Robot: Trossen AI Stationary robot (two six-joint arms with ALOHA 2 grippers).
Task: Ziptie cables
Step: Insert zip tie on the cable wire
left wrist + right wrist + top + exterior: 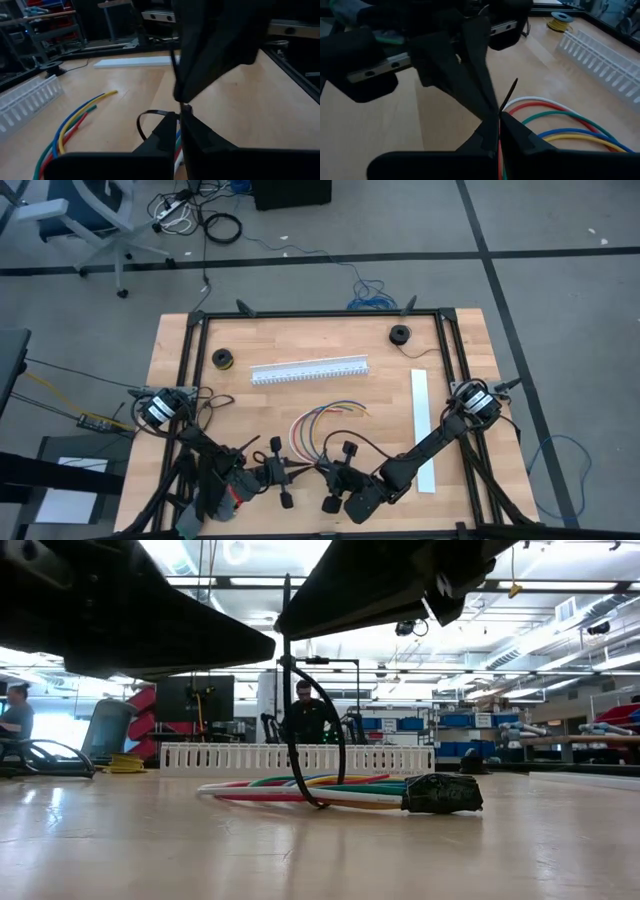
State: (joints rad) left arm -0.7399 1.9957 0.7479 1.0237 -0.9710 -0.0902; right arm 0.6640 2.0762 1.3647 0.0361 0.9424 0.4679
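Observation:
The cables [318, 423] are thin red, green, blue, yellow and white wires that lie in a bend on the wood. In the low view their dark plug end [441, 793] rests on the table. A black ziptie loop [318, 735] stands round the bundle, and its strap [288, 620] rises to the grippers above. My left gripper [298, 473] and my right gripper [320, 471] meet tip to tip near the table's near edge, just above the cables' bend. Both are shut on the ziptie. My left gripper pinches the ziptie between its two fingertips [167, 125], right where the loop [145, 120] leaves them. It comes level from the table's left. The loop hangs below, round the cables. My right gripper pinches the ziptie's strap between its fingertips [492, 127], coming at a downward slant from the table's right. The pointed free tail [512, 90] sticks out past the fingers.
A long white slotted channel [310, 370] lies beyond the cables, and a flat white strip [424, 430] lies to the right. Two small spools [222, 358] [400, 334] sit toward the far edge. A black frame [320, 314] rims the table. People sit in the room behind.

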